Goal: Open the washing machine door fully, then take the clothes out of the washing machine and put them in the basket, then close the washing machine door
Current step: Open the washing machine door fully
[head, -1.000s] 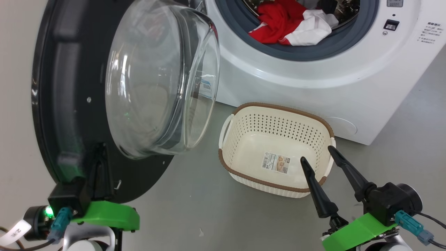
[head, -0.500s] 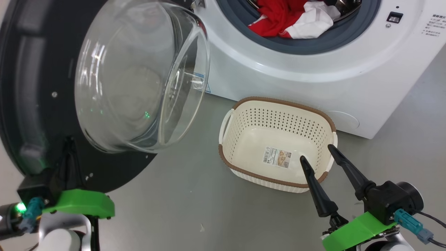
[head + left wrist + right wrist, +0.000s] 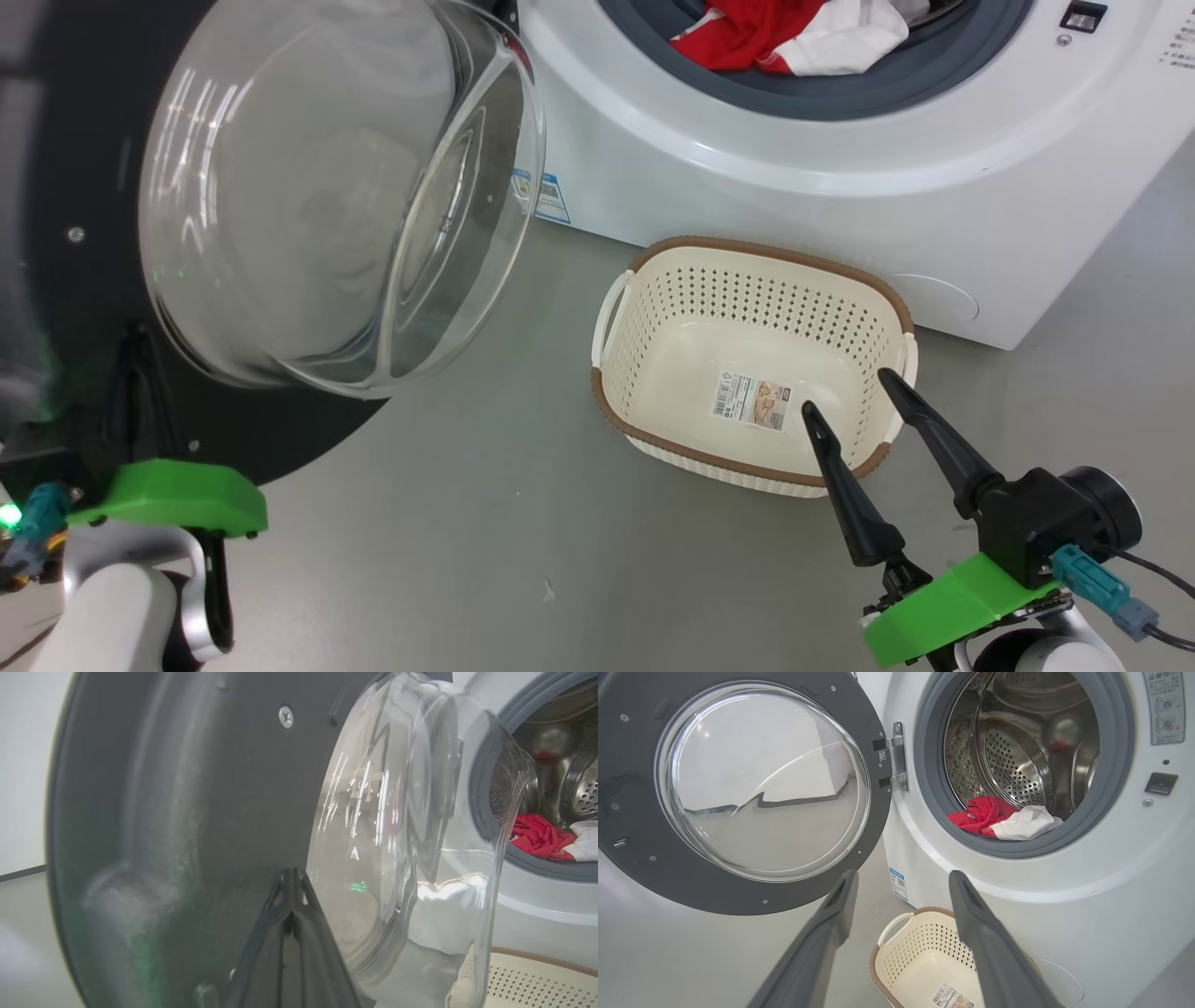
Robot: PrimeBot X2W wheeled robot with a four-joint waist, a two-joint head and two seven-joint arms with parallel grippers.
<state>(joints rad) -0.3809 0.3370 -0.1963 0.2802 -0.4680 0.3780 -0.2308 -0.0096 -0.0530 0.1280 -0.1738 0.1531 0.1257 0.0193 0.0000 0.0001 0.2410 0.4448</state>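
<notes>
Black glass-bowled door (image 3: 56, 280) stands just before the closed, empty left tool (image 3: 290, 877); right tool (image 3: 848, 394) gapes empty over the basket (image 3: 747, 248).

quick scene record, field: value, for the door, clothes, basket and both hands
door: swung wide open
clothes: red and white, inside the washing machine at the drum front
basket: on the floor before the machine, paper label inside
left hand: shut, tips at the door's inner face
right hand: open, empty, raised by the basket's near corner
</notes>
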